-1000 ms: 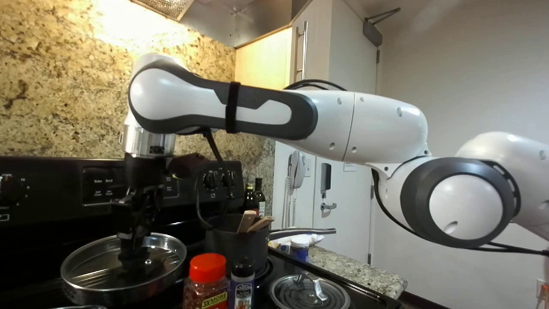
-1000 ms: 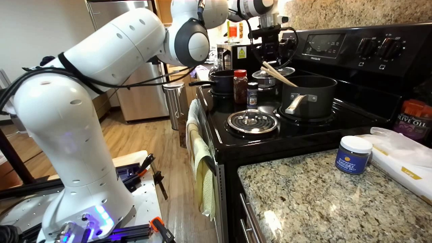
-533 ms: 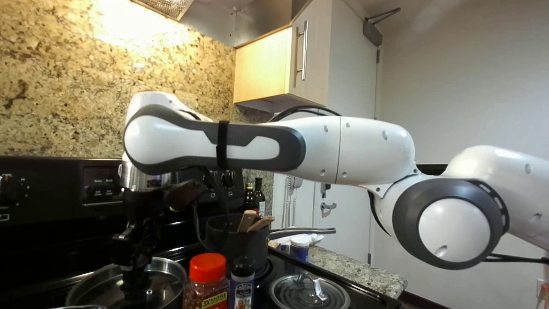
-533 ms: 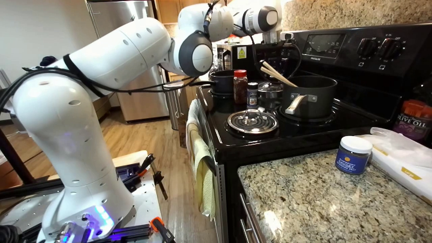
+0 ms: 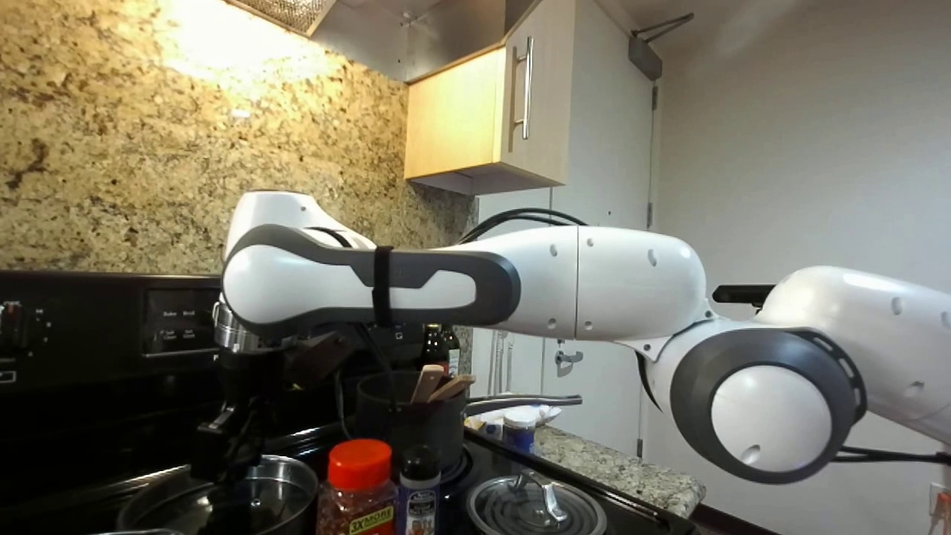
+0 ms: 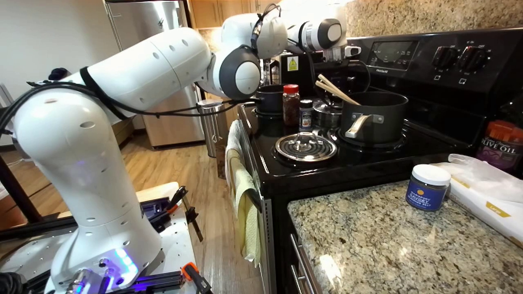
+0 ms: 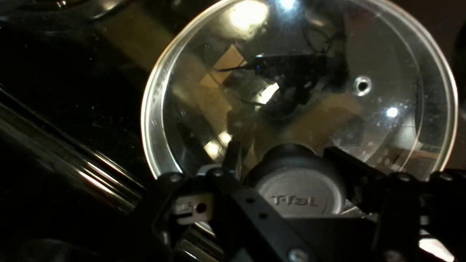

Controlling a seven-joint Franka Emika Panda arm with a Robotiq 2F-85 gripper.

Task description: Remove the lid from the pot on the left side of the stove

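The lid (image 7: 255, 120) is clear glass with a shiny steel rim and a dark knob (image 7: 300, 196) marked T-fal. It sits on the steel pot (image 6: 327, 118), on the stove (image 6: 425, 163) near the back panel. The lid also shows in an exterior view (image 5: 275, 498), where the frame edge cuts off the pot's lower part. My gripper (image 7: 280, 156) is closed on the knob, with one finger on each side of it. In an exterior view my gripper (image 5: 223, 472) points down over the lid.
A dark pot with wooden utensils in it (image 6: 378, 118) stands beside the steel pot. A red-capped jar (image 5: 359, 475) and a spice bottle (image 5: 420, 505) stand in front. Another lid (image 6: 305, 149) lies on the front burner. A black pan (image 6: 273, 100) stands farther back.
The arm has moved down. The lid has come down, and the steel pot appears to have come down with it onto the stove. In the last half second the gripper moved lower, holding the knob.
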